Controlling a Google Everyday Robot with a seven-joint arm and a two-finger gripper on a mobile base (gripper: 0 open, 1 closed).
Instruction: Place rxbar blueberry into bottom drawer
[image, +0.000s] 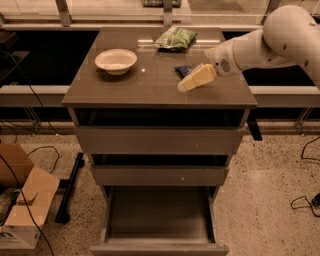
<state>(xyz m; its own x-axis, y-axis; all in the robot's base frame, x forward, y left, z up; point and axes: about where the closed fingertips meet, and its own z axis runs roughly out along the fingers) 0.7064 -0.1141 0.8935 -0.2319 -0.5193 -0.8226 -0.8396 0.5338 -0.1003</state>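
The rxbar blueberry (182, 69), a small dark navy bar, lies flat on the cabinet top right of centre, and only its left end shows. My gripper (192, 80), cream-coloured on a white arm coming in from the right, hangs low over the bar and covers most of it. I cannot tell if it touches the bar. The bottom drawer (159, 248) is pulled out below and looks empty inside. The two drawers above it are pushed in.
A white bowl (116, 61) sits on the left of the cabinet top (145, 85). A green crinkled bag (175, 38) lies at the back. A cardboard box (22, 205) and cables are on the floor to the left. More cable lies at the right.
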